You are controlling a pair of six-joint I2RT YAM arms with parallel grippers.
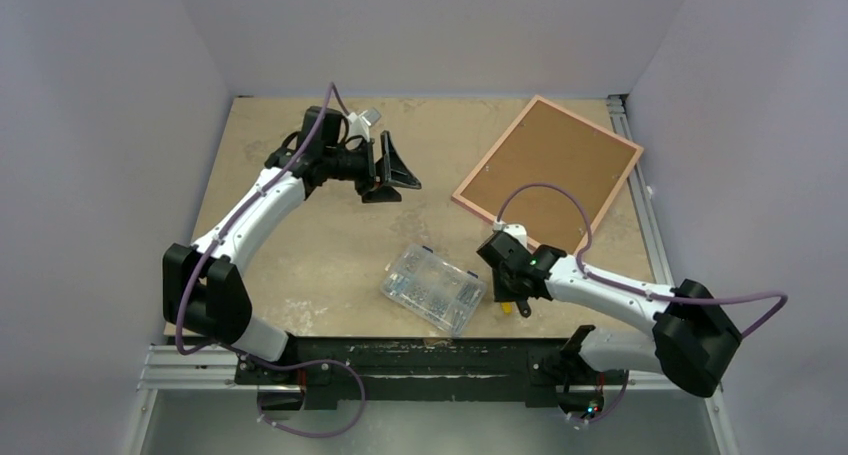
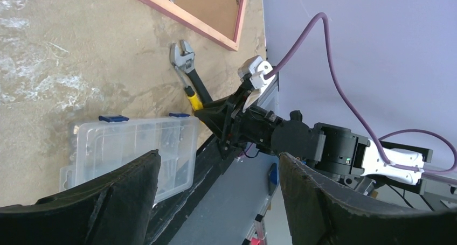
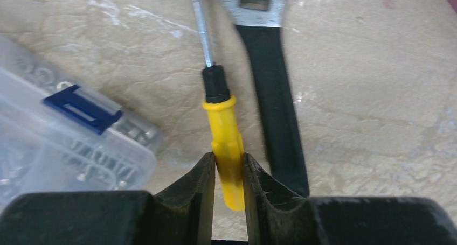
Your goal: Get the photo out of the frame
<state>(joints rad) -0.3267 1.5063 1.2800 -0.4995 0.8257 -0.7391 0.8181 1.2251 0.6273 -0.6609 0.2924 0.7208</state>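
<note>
Lying brown back up, the pink frame (image 1: 547, 163) sits beyond and right of the clear box (image 1: 433, 288) in the top view. From the left wrist, the left gripper (image 2: 218, 159) gapes wide, facing that box. From the right wrist, the right gripper (image 3: 229, 164) pinches a yellow-handled screwdriver (image 3: 226, 142) just right of it.

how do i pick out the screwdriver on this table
From the big pink frame at far right, come to the near edge, right of the clear box. The screwdriver sits in the right gripper; unlike the black-handled wrench beside it, its handle is yellow, its shaft thin.
</note>
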